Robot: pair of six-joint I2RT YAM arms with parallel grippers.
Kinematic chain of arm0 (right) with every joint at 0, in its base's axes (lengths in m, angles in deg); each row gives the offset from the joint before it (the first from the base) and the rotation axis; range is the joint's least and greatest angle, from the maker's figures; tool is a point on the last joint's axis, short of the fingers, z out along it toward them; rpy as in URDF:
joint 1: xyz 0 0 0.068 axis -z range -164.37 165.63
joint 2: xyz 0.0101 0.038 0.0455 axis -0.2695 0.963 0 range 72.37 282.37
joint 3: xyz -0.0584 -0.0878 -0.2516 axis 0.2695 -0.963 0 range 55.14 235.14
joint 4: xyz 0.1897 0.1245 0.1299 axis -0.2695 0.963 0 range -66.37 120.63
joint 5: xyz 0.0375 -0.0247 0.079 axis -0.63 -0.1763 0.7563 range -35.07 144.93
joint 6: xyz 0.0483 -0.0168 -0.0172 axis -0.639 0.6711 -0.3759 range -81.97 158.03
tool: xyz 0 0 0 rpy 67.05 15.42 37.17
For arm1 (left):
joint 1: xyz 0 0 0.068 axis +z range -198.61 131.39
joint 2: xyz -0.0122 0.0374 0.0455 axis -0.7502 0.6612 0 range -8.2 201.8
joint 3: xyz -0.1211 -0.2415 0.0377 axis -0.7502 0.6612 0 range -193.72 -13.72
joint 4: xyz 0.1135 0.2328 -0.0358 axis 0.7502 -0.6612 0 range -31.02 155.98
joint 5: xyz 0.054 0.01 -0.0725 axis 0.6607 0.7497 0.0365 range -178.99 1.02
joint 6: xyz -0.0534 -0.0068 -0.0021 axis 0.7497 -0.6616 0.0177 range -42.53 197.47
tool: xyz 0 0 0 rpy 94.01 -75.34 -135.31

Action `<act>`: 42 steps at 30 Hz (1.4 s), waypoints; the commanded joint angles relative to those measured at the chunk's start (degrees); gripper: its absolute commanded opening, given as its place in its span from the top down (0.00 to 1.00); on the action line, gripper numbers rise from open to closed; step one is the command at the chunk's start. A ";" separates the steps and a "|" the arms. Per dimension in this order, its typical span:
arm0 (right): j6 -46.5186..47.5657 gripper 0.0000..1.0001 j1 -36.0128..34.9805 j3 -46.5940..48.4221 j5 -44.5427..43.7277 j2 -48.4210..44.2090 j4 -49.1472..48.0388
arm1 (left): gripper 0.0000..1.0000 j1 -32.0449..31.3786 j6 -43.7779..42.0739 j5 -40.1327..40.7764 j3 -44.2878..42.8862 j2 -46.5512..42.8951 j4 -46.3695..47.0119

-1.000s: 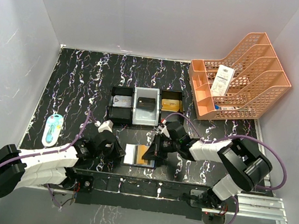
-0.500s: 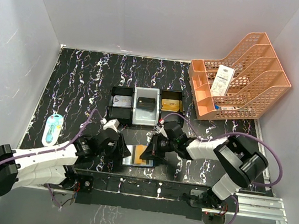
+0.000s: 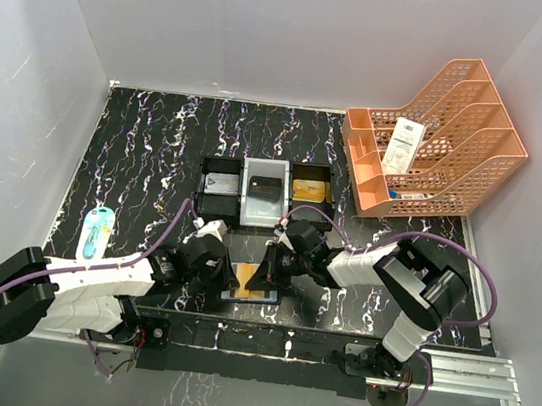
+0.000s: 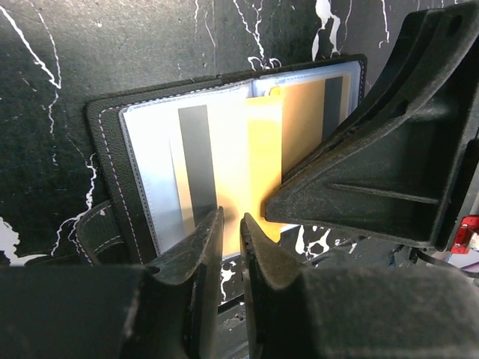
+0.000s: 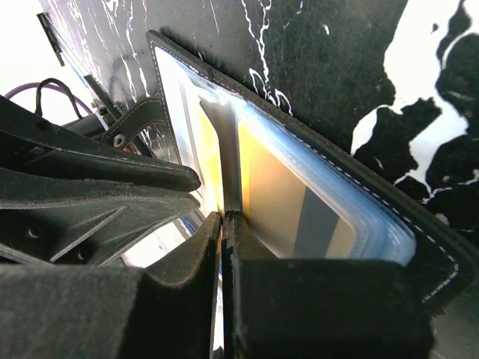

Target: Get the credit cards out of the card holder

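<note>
The card holder [image 3: 245, 282] lies open near the table's front edge, its blue-grey slots showing in the left wrist view [image 4: 157, 164]. A gold-orange credit card [image 4: 228, 149] with a grey stripe sits in it, and another shows in the right wrist view [image 5: 281, 202]. My right gripper [image 3: 267, 277] is shut on a thin upright inner leaf of the holder [image 5: 224, 164] at the middle fold, fingertips meeting [image 5: 224, 217]. My left gripper [image 3: 224, 269] hovers over the holder's near edge, jaws a narrow gap apart and empty [image 4: 232, 224], right beside the right gripper [image 4: 389, 172].
A row of three small bins [image 3: 262, 197] stands behind the holder, each with a card in it. The orange mesh file rack [image 3: 439, 156] with a white paper slip [image 3: 402, 146] is at the back right. A blue-white packet [image 3: 96, 236] lies at the left.
My left gripper has moved slightly right at the holder's left panel. My right gripper has shifted slightly left at the fold.
</note>
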 commanded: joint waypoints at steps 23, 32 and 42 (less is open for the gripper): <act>6.44 1.00 2.73 -1.18 -4.11 -8.90 9.52 | 0.92 -0.37 6.65 8.43 1.88 2.80 -9.32; 7.62 1.00 3.31 -1.50 -3.13 -9.33 8.43 | 0.78 -1.21 3.76 8.48 -0.91 2.29 -5.88; 6.03 0.99 3.23 -1.94 -2.41 -8.06 5.50 | 0.75 -2.59 1.51 7.46 -3.32 6.70 0.59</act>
